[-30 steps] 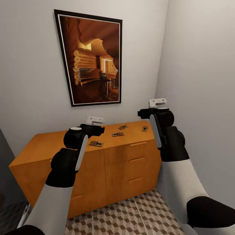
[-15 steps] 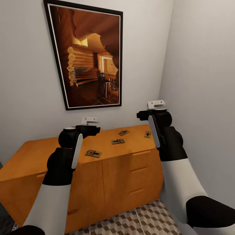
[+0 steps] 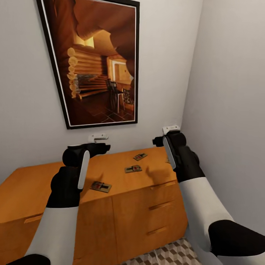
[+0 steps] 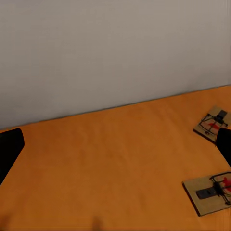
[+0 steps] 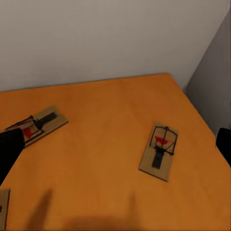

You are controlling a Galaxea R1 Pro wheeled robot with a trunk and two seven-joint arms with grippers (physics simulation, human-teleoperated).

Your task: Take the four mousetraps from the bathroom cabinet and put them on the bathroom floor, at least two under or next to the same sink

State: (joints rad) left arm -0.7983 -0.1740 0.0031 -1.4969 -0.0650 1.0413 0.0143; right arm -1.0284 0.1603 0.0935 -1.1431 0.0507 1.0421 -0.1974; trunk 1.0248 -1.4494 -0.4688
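A framed cabin picture [image 3: 97, 62] hangs above the cabinet [image 3: 110, 198], where four mousetraps [image 3: 101, 187] [image 3: 133, 169] [image 3: 140, 156] lie apart on its top. Left gripper [image 3: 96, 141] and right gripper [image 3: 167, 134] hover over it, fingers spread wide, empty.

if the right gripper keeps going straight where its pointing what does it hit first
Probably the bare top of the cabinet, between two mousetraps, judging by the right wrist view. The right gripper is held above it; depth is uncertain.
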